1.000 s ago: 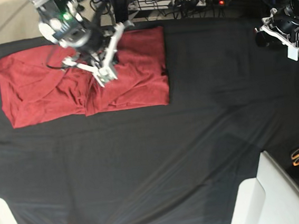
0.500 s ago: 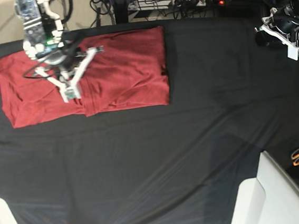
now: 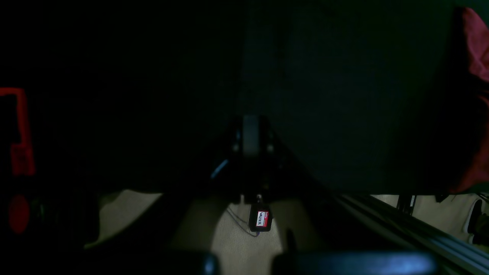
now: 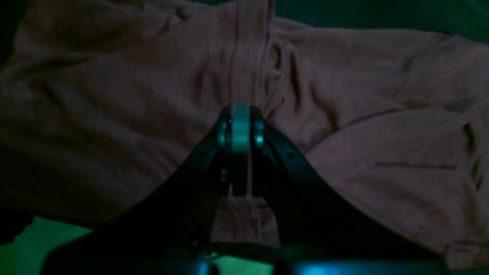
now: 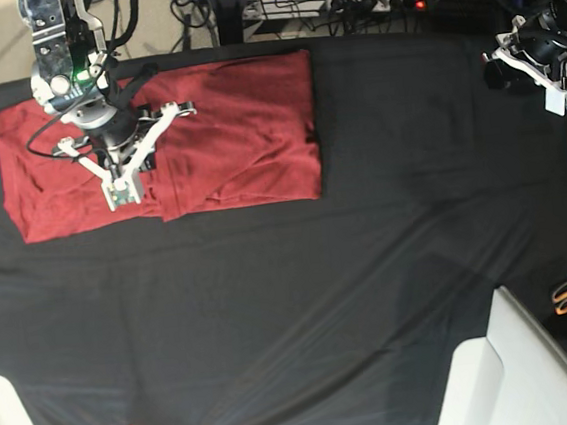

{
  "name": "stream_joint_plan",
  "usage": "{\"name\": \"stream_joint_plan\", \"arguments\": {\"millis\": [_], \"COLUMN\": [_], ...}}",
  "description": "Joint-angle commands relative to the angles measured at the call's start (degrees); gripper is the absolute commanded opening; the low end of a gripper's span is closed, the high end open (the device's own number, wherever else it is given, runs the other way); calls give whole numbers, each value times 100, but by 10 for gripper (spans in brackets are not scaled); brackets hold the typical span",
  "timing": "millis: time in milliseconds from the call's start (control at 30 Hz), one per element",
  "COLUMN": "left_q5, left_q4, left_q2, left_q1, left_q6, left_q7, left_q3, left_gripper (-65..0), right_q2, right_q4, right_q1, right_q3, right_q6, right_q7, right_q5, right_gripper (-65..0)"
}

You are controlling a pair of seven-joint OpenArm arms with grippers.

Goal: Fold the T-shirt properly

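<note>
Fabric of the T-shirt [image 5: 225, 128] lies in a folded rectangle at the far left part of the black cloth [image 5: 292, 302], with wrinkles near the middle. The right gripper [image 5: 121, 196] hovers over it with jaws closed and empty, and the left gripper [image 5: 557, 98] is closed too, well apart at the other side. If the closed tip goes down and drags, I think the thin knit can bunch and spoil the fold.

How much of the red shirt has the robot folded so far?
Partly folded: the T-shirt lies as a wide rectangle with layers doubled over, still wrinkled. The right gripper hovers shut over its left half, holding nothing. The left gripper waits far away. Left to do: probably another fold to make it smaller, and smoothing.
</note>
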Motion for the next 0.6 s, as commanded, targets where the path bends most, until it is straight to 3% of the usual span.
{"name": "stream_joint_plan", "arguments": {"millis": [0, 133, 567], "left_q5": [-84, -84, -84], "left_q4": [67, 67, -47], "left_q2": [-103, -103, -103], "left_q1": [7, -1, 7], "left_q6": [-24, -24, -24], "left_q7": [-82, -82, -91], "left_q3": [-35, -26, -43], "left_gripper": [-650, -650, -650], "right_q2": [11, 37, 11], "right_q4": [-37, -573, -714], "right_q1": [96, 545, -27], "right_q3": [-20, -196, -134], "right_q6": [75, 488, 470], "right_q7": [85, 67, 94], "right_q5": [-4, -12, -4], "right_gripper": [-647, -648, -647]}}
